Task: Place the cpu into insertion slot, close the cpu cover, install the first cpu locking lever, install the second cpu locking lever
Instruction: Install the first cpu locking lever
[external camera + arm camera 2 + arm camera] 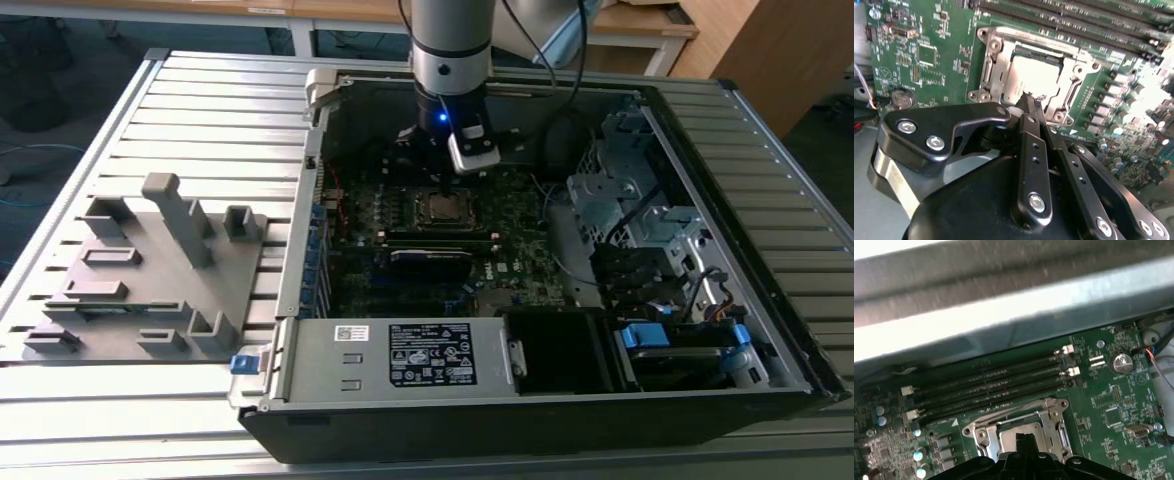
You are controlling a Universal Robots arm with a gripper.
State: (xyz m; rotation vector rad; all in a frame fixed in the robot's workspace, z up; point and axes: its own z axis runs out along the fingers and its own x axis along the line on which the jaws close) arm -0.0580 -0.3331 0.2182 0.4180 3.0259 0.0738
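1. Three views, so starting with the exterior view: my gripper point(451, 178) hangs straight down inside the open black metal computer case point(747, 330), right above the small square socket with the silvery rim, the insertion slot point(446, 208), on the green circuit board point(514, 270). That grey moulded fixture tray point(134, 275) sits well apart on the slatted table point(747, 110), toward the exterior view's left.

2. Second wrist view: my black fingers point(1030, 107) look pinched together to a point and I don't see anything between them. The tip is just over one edge of the thin silvery frame plate with the square window, the cpu cover point(996, 75). It looks folded down around the cpu point(1030, 80), the flat dull silver-grey chip, which already seems seated in the slot.

3. First wrist view: same story, fingertip at the socket edge, with the long narrow black memory slots point(989, 387) just beside it and a round silver coin battery point(1120, 362) further off.

4. What could go wrong, I reckon: if I push down off-centre, the tip could skid off the frame and scrape the chip top or nearby board parts. Can't tell whether the levers are latched.
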